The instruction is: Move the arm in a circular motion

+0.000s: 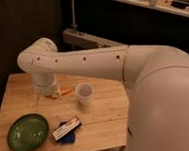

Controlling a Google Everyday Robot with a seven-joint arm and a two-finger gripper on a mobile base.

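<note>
While I run the circular sweep from my remote station, the arm (pixel 104 61) fills most of the camera view: a thick white jointed tube with small dark holes, reaching from the right side across to the table's back left corner, where it bends downward. Below it stands a light wooden table (pixel 104 116). A green bowl (pixel 28 131) sits at the table's front left corner. The gripper (pixel 46 89), pale and pointing down, hangs well above the back left part of the table; I cannot tell whether it is open or closed. A dark snack packet (pixel 67 128) lies near the front edge, just right of the bowl. A white cup (pixel 85 92) stands upright near the middle of the table, right of the gripper. A small orange item (pixel 65 92) lies between gripper and cup. I judge the circle to be underway, at its leftmost reach. The next move calls for curving onward while clearing the cup.
</note>
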